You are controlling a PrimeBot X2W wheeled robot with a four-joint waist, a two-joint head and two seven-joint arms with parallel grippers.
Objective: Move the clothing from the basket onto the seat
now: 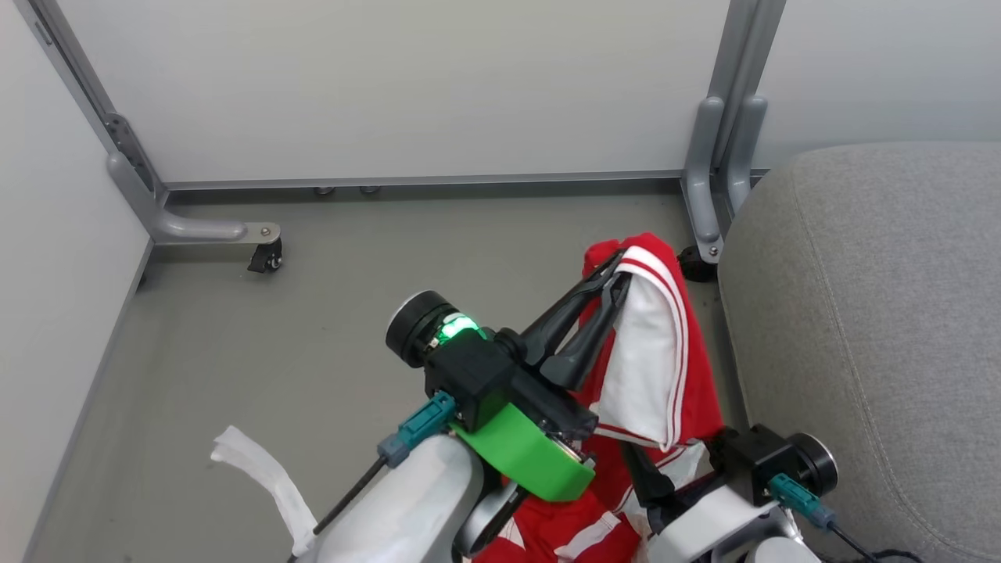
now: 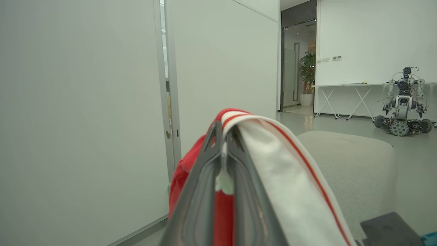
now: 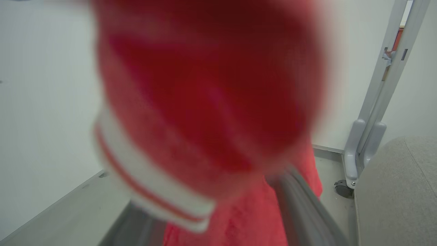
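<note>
My left gripper (image 1: 618, 270) is raised above the floor and shut on the clothing (image 1: 653, 367), a red garment with broad white stripes that hangs from its tips. In the left wrist view the two fingers (image 2: 205, 177) are pressed together on a fold of the same clothing (image 2: 283, 177). My right gripper (image 1: 651, 478) is low under the hanging cloth; its grey fingers (image 3: 300, 205) stand wide apart, with blurred red clothing (image 3: 208, 102) over their tips. More red and white fabric (image 1: 571, 532) lies below. The grey seat (image 1: 876, 313) is just right of the garment. The basket is out of view.
A white partition on a grey frame with a castor (image 1: 267, 258) closes the back and left. A second castor foot (image 1: 696, 266) stands by the seat's corner. A white strip (image 1: 262, 469) hangs near my left forearm. Another wheeled robot (image 2: 403, 102) stands far across the room.
</note>
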